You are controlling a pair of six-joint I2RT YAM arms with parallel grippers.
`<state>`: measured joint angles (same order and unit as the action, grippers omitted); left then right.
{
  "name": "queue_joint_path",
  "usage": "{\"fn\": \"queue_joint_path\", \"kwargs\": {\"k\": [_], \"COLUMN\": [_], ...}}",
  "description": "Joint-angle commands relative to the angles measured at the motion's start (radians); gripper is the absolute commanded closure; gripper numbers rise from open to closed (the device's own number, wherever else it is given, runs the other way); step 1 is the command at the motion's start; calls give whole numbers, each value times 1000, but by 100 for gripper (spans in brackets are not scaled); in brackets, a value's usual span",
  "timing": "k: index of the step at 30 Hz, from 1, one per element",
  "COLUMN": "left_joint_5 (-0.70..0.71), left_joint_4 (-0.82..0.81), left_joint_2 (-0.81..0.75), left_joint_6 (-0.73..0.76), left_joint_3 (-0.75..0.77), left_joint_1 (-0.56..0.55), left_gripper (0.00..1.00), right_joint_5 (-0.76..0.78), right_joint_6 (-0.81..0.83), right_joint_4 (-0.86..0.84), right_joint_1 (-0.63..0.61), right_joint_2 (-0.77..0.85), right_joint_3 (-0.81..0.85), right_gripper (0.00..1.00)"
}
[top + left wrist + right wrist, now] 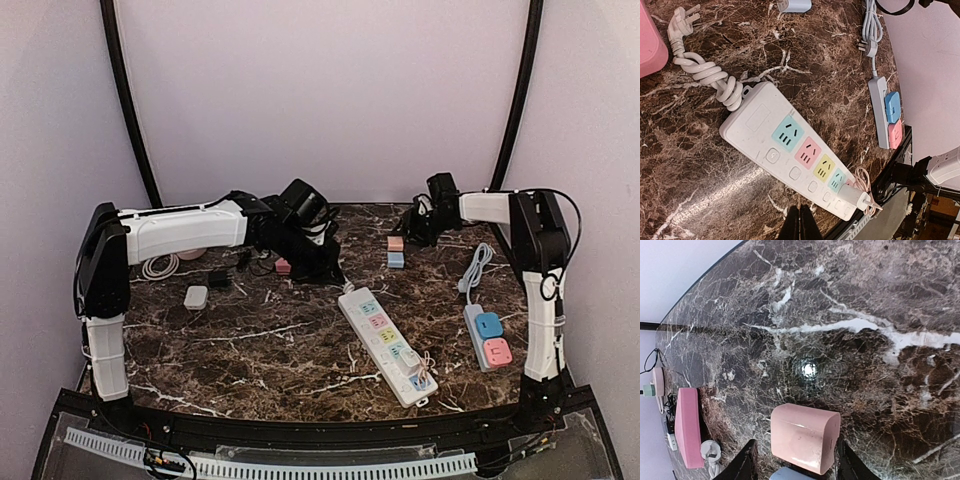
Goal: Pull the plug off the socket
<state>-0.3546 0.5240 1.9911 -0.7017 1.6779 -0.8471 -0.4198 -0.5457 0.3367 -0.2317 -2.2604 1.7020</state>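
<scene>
A white power strip (385, 343) (785, 150) with coloured sockets lies at the table's front centre. A white plug (411, 359) (854, 196) with a thin pinkish cable sits in its nearest socket. My left gripper (325, 265) (800, 225) hovers shut and empty above the table beside the strip's far end. At the back right, my right gripper (415, 230) (797, 450) stands open astride a pink plug (396, 243) (805, 437) that rests on the table. A gap shows on the pink plug's left side. A light blue plug (396, 260) (790, 475) lies just beside it.
A grey strip (475, 325) (879, 112) carrying a blue and a pink adapter lies at the front right, its cable running back. On the left are a white adapter (196, 296), a black adapter (218, 278), a coiled white cable (158, 266) and a pink block (689, 432).
</scene>
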Motion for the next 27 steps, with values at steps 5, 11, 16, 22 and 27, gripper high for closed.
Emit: {"fn": "queue_joint_path", "kwargs": {"k": [5, 11, 16, 22, 27], "left_joint_5": [-7, -18, -29, -38, -45], "left_joint_4": [-23, -35, -50, -67, -72], "left_joint_2": [-32, -17, 6, 26, 47], "left_joint_6": [-3, -4, -3, -9, -2], "left_joint_3": [-16, -10, 1, 7, 16], "left_joint_1": [-2, -3, -2, -3, -1], "left_gripper": [97, 97, 97, 97, 97], "right_joint_5": [109, 171, 217, 258, 292], "right_joint_6": [68, 98, 111, 132, 169], "right_joint_4": [31, 55, 81, 119, 185], "right_joint_1": [-25, -72, -124, -197, -279], "right_joint_2": [151, 278, 371, 508, 620], "right_joint_3": [-62, -157, -231, -363, -462], "right_gripper": [48, 47, 47, 47, 46]}}
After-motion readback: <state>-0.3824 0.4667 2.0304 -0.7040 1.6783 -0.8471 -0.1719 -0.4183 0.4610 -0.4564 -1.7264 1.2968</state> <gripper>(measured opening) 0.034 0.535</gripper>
